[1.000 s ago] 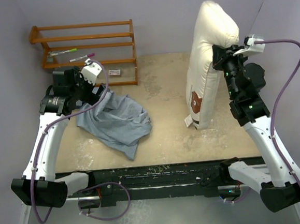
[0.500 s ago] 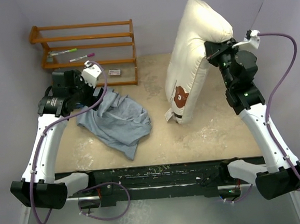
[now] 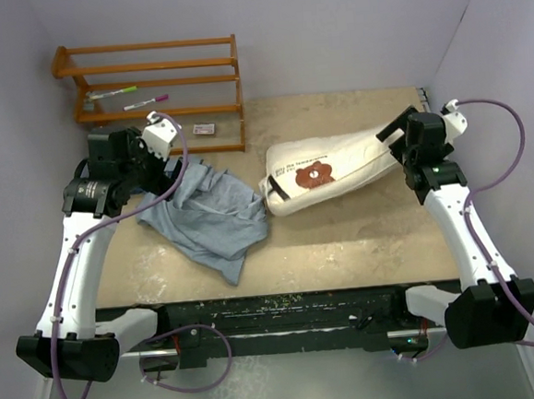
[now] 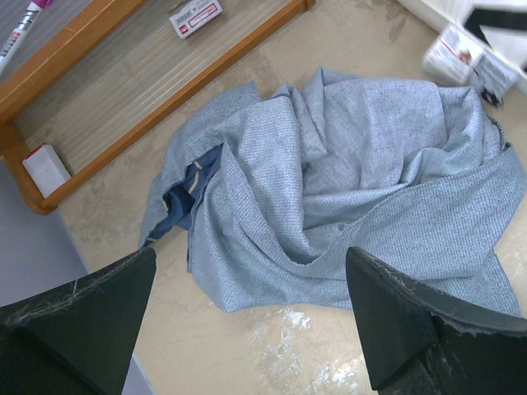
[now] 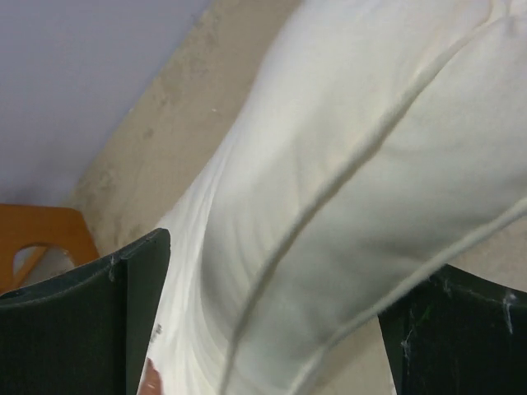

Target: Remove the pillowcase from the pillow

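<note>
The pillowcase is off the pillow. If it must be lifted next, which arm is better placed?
Left, probably. Its jaws stand open above the pillowcase, folds lying between them in the wrist view. The right arm has its open jaws at the right end of the pillow, away from the cloth.

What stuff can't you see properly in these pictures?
- Top view: the black writing on the pillow is too small to read.
- Left wrist view: the pillowcase is crumpled; its folds hide nearly all its darker blue side.
- Right wrist view: the bottom edge cuts off nearly all the bear face.
</note>
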